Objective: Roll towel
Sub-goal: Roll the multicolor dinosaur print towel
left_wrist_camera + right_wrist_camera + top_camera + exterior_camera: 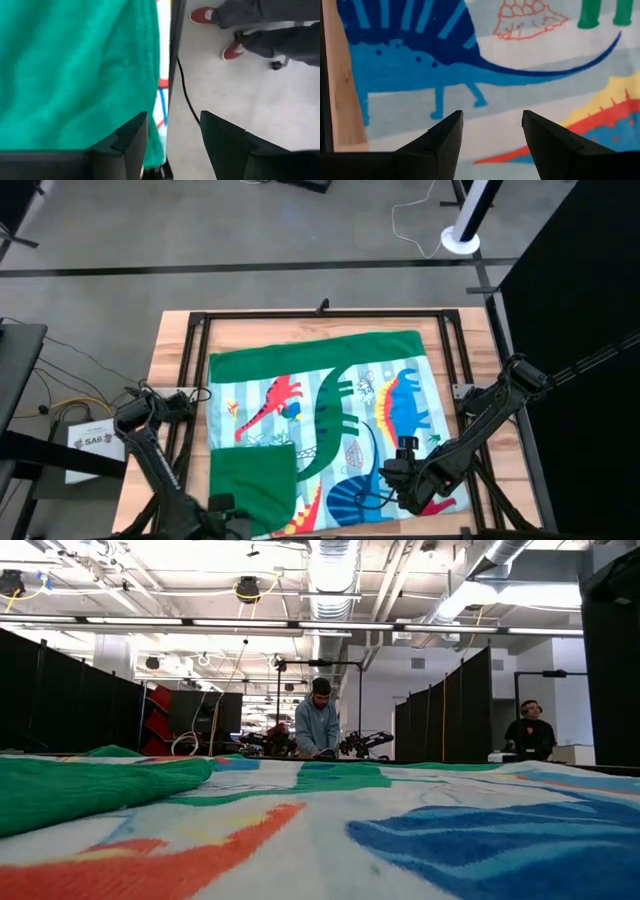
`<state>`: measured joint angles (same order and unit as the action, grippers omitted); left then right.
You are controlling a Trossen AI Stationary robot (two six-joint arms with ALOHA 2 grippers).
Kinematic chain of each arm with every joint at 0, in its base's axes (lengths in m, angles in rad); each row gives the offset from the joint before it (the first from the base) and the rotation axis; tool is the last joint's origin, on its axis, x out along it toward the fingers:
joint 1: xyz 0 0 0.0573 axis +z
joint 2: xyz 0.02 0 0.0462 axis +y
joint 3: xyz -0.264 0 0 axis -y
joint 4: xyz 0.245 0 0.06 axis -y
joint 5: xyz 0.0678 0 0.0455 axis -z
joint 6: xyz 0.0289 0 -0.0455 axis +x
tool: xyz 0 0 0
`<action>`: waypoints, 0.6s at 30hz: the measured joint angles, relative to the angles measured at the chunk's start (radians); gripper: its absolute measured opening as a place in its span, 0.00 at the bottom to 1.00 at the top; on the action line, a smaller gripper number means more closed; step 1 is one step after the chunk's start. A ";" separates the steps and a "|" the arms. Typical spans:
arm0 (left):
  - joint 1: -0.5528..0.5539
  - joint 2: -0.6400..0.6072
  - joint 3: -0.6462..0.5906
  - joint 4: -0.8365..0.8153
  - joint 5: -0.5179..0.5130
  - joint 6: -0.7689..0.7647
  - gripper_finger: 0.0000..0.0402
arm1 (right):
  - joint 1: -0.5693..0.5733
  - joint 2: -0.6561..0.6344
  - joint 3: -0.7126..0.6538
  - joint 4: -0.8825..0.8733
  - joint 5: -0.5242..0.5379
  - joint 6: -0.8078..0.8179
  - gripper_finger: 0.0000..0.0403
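Black partitions (60, 690), bright ceiling lights (250, 622)

Soft, matt terry cloth makes up the towel (330, 420), its green nap fuzzy just beside the left gripper (170, 145). Beneath the right gripper (492, 137), whose matt dark plastic fingers stand parted, the printed pile looks smooth; pale wood-grain table (342, 100) shows alongside.

Towel (330, 420) flat on table (170, 350), near-left corner seemingly folded over.
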<state>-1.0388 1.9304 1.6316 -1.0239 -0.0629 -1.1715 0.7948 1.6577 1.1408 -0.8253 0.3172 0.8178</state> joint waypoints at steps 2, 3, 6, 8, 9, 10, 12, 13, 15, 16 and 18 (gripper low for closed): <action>-0.015 0.001 0.072 -0.060 -0.069 -0.006 0.40 | 0.000 0.000 0.000 0.000 0.000 -0.029 0.49; -0.020 0.005 0.101 -0.077 -0.101 -0.008 0.39 | 0.000 0.000 0.000 0.000 0.000 -0.037 0.49; -0.029 0.052 0.170 -0.113 -0.149 -0.007 0.36 | 0.000 0.000 0.000 0.000 0.000 -0.038 0.49; -0.040 0.107 0.200 -0.122 -0.149 0.002 0.33 | 0.000 0.000 0.000 0.000 -0.001 -0.038 0.49; -0.047 0.135 0.215 -0.118 -0.148 0.007 0.33 | 0.000 0.000 0.000 -0.001 -0.002 -0.038 0.49; -0.055 0.161 0.228 -0.116 -0.147 0.010 0.32 | 0.000 0.000 0.000 0.000 -0.003 -0.038 0.49; -0.066 0.210 0.251 -0.115 -0.127 0.036 0.31 | 0.000 0.000 0.000 -0.002 -0.004 -0.039 0.49; -0.068 0.231 0.257 -0.109 -0.111 0.047 0.31 | 0.000 0.000 0.000 -0.002 -0.004 -0.039 0.49; -0.067 0.262 0.260 -0.099 -0.090 0.067 0.31 | 0.000 0.000 0.000 -0.002 -0.004 -0.039 0.49; -0.066 0.270 0.260 -0.089 -0.087 0.065 0.31 | 0.000 0.000 0.000 -0.002 -0.004 -0.039 0.49; -0.065 0.278 0.262 -0.064 -0.082 0.052 0.31 | 0.000 0.000 0.000 -0.001 -0.004 -0.039 0.49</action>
<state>-1.1042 2.2088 1.8937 -1.0883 -0.1450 -1.1195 0.7948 1.6573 1.1408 -0.8262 0.3130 0.7792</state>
